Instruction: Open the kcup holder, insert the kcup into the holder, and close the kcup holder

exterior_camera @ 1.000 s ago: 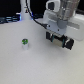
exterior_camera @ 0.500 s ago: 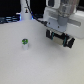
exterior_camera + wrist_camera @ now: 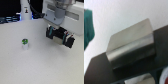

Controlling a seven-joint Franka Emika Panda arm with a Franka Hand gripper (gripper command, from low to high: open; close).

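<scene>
The kcup, a small whitish cup with a green top, stands upright on the white table at the exterior view's left. My arm reaches down at the upper right. A black boxy shape sits right under it, which I take for the kcup holder with my gripper against it. The jaws can be made out at the two ends of the black shape. The wrist view shows a grey block over a black flat surface, very close. The kcup is far from the gripper.
A tall white bottle-shaped object stands at the back left, behind the kcup. Dark equipment lines the far edge of the table. A teal patch shows at one edge of the wrist view.
The arm and the black shape under it have shifted slightly upward in the exterior view. The kcup has not moved.
</scene>
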